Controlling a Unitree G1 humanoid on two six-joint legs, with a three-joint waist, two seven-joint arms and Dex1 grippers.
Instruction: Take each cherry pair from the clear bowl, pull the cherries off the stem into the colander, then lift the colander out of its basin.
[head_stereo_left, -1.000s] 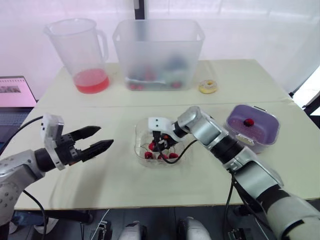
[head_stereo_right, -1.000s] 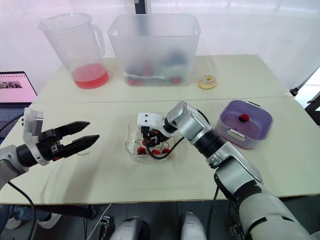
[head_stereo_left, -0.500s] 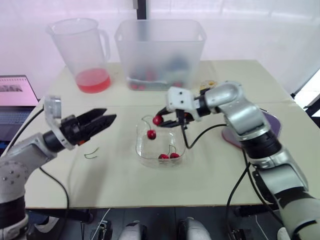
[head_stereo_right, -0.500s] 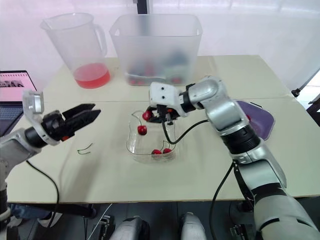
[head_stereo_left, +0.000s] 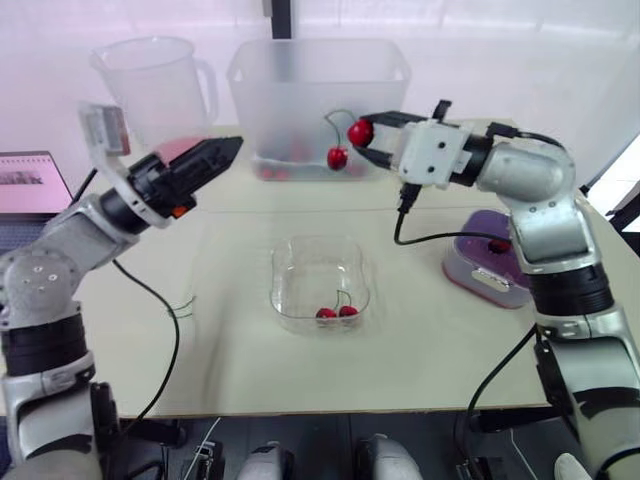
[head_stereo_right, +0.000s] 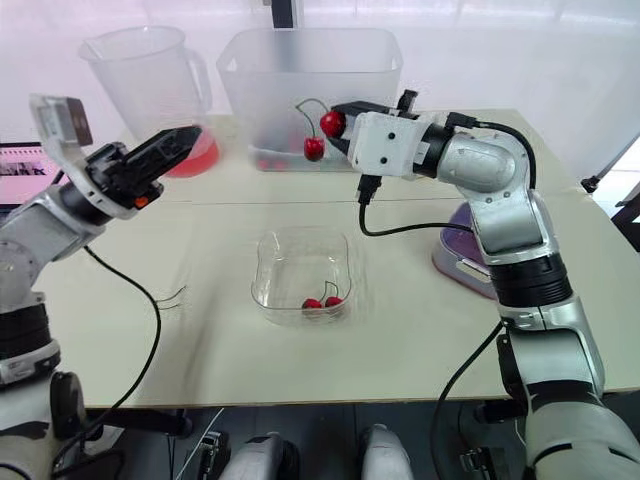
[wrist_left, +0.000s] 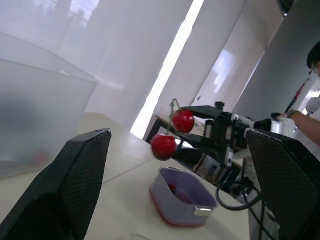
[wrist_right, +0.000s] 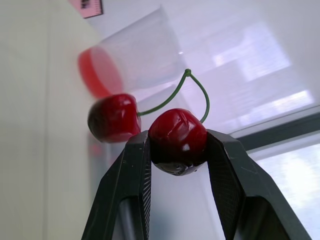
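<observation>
My right gripper (head_stereo_left: 365, 133) is raised in front of the frosted tub, shut on one cherry (wrist_right: 177, 136) of a cherry pair. The second cherry (head_stereo_left: 338, 157) dangles from the shared green stem. My left gripper (head_stereo_left: 228, 150) is lifted too, open, pointing at the pair from the left with a gap between them. Below, the clear bowl (head_stereo_left: 283, 290) holds one more cherry pair (head_stereo_left: 337, 312). The purple basin with its colander (head_stereo_left: 475, 272) stands to the right, one cherry (head_stereo_left: 497, 245) inside, partly behind my right arm.
A pitcher (head_stereo_left: 155, 80) with red liquid and a large frosted tub (head_stereo_left: 318, 100) stand at the back. A loose green stem (head_stereo_left: 180, 308) lies left of the bowl. A laptop (head_stereo_left: 25, 185) sits off the table's left edge.
My right gripper lifted a cherry pair out of the bowl, up and toward the tub. My left gripper rose from near the table and swung toward the pair.
</observation>
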